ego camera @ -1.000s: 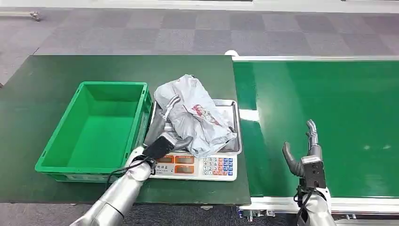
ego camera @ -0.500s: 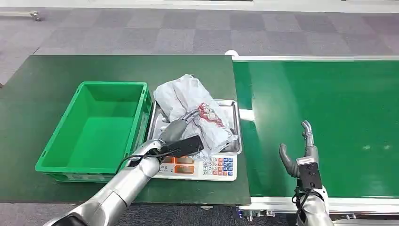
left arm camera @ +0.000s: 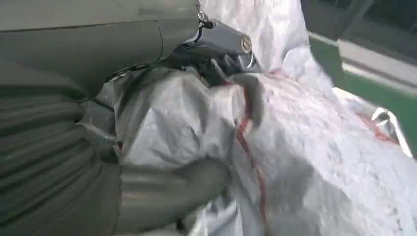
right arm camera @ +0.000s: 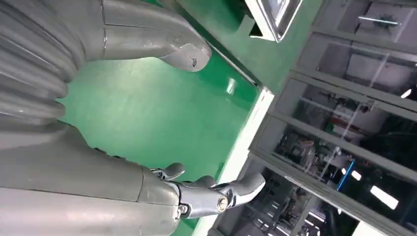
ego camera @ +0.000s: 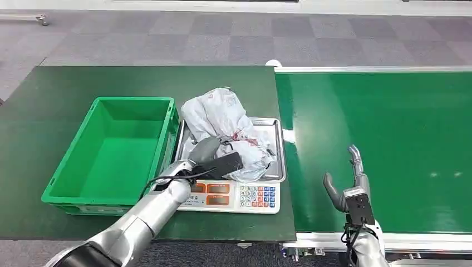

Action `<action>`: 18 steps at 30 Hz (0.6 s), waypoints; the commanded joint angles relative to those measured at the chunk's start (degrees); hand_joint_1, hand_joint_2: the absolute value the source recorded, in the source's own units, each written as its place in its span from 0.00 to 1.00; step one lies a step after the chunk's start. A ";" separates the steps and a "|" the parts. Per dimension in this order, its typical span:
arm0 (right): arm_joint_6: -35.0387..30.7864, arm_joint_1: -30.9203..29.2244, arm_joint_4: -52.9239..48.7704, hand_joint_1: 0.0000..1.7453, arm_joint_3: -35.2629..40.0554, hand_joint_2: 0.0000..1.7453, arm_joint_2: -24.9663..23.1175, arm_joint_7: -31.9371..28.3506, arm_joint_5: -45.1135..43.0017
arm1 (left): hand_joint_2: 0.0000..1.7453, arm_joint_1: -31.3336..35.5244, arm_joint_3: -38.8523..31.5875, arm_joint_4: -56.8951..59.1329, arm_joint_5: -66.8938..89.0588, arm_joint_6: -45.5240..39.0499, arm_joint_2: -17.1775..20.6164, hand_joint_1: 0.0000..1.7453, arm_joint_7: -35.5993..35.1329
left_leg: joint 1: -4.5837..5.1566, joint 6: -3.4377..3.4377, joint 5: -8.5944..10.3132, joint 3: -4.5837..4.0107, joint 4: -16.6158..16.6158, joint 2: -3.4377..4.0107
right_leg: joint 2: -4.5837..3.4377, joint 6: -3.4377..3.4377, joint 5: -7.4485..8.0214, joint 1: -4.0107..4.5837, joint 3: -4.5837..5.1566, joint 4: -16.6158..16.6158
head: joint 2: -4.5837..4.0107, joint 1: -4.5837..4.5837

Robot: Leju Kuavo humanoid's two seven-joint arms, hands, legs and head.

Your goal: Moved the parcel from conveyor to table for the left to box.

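From the head view, a crumpled grey parcel lies on the steel tray of a scale, spilling past the tray's far edge. The left hand rests on the parcel's near side, fingers wrapped into its plastic. Just beside the scale stands a green crate with nothing in it. Beyond the scale's other side, over the green conveyor, the right hand hovers with fingers spread, holding nothing. The left wrist view shows thumb and fingers gripping the parcel's bunched plastic. The right wrist view shows spread fingers above the belt.
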State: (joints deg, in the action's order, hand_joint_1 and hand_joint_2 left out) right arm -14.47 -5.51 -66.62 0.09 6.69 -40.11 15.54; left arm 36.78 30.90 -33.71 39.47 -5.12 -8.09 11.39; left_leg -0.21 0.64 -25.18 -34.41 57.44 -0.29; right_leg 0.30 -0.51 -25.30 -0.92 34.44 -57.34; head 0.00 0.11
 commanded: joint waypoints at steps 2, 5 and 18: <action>-0.52 0.68 -1.20 0.00 -1.53 1.00 -1.14 0.32 1.94 | 1.00 -7.15 -8.04 -12.91 -4.52 -12.91 0.80 1.00 12.23 | -0.01 0.00 -0.09 0.16 -0.10 0.14 | -0.14 0.05 -0.05 0.02 -0.13 0.10 | 0.00 -0.02; -1.42 1.29 -2.16 0.00 -1.18 1.00 -0.88 0.46 2.14 | 1.00 -10.29 -9.78 -19.05 -7.39 -18.47 0.99 1.00 16.97 | -0.02 -0.01 -0.14 0.16 -0.08 0.15 | -0.16 0.06 -0.07 0.03 -0.13 0.11 | 0.00 -0.02; -9.42 -0.21 1.61 0.00 5.52 1.00 2.31 0.11 2.85 | 1.00 -15.67 -14.01 -29.05 -4.58 -34.88 3.07 1.00 22.68 | -0.06 -0.03 -0.18 0.13 -0.10 0.28 | -0.26 -0.02 -0.06 0.07 -0.11 0.16 | 0.00 0.00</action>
State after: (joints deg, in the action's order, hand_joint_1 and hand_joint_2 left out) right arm -20.88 -3.94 -68.54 0.46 6.97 -40.11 18.49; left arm 22.75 22.25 -59.24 28.24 -39.28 -6.75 39.19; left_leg -0.21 0.60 -25.29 -34.51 57.44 -0.30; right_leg 0.31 -0.59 -25.40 -0.92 34.51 -57.33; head 0.00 0.11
